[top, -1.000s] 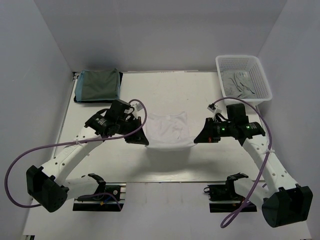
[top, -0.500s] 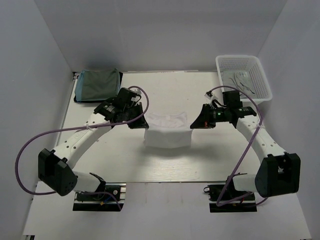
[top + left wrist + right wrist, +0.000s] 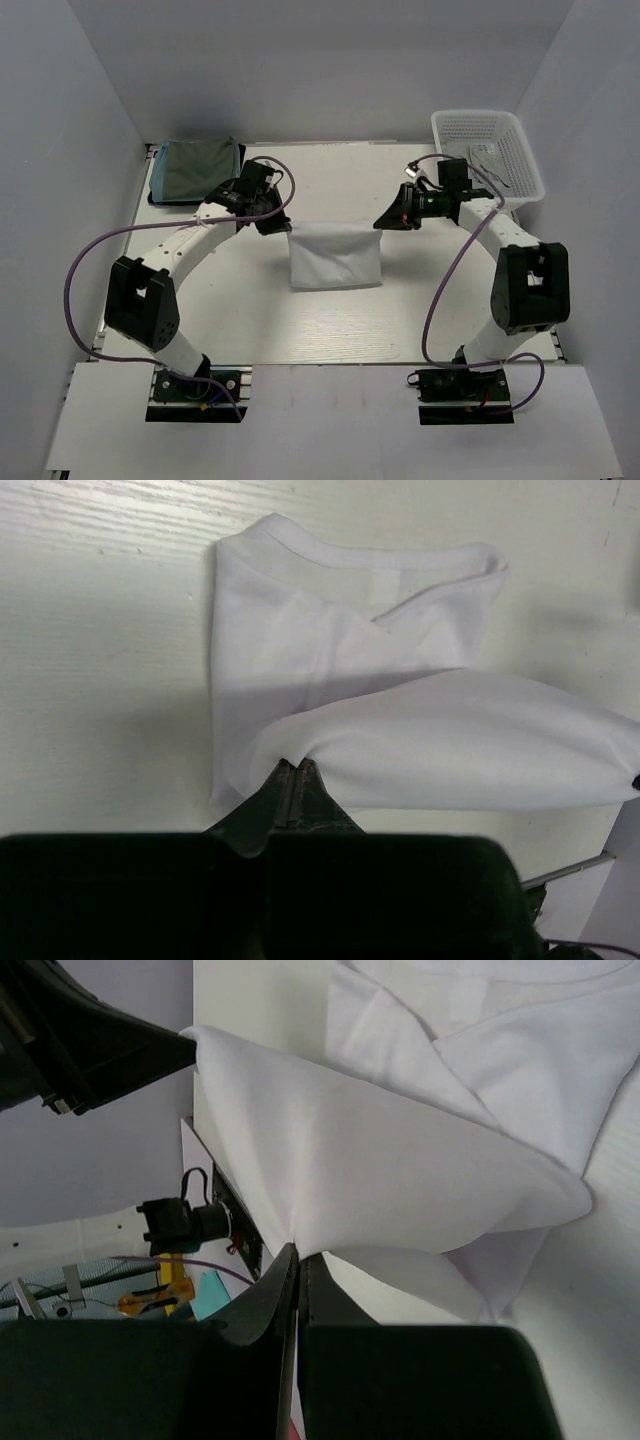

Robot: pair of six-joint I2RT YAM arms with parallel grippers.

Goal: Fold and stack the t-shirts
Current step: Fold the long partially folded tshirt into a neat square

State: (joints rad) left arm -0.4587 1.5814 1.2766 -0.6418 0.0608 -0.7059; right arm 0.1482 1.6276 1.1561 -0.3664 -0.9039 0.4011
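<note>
Overhead shot is bright and evenly lit, with soft light from above and no harsh glare anywhere. The white t-shirt point(image 3: 335, 255) almost melts into the pale table point(image 3: 330, 320); only a faint soft shadow along its lower edge separates them. The walls point(image 3: 300, 70) fade to a greyish purple toward the upper corners.

Left wrist view is decently sharp. You can read the table's grain at upper left, and there's a mild shadow under the lifted cloth near center. The left gripper point(image 3: 295, 772) is a near-black blob along the bottom with zero detail.

Right wrist view is the same story. The right gripper point(image 3: 298, 1257) is crushed to black, the cloth is bright but not clipped, and the lower left background is a bit fuzzy.
</note>
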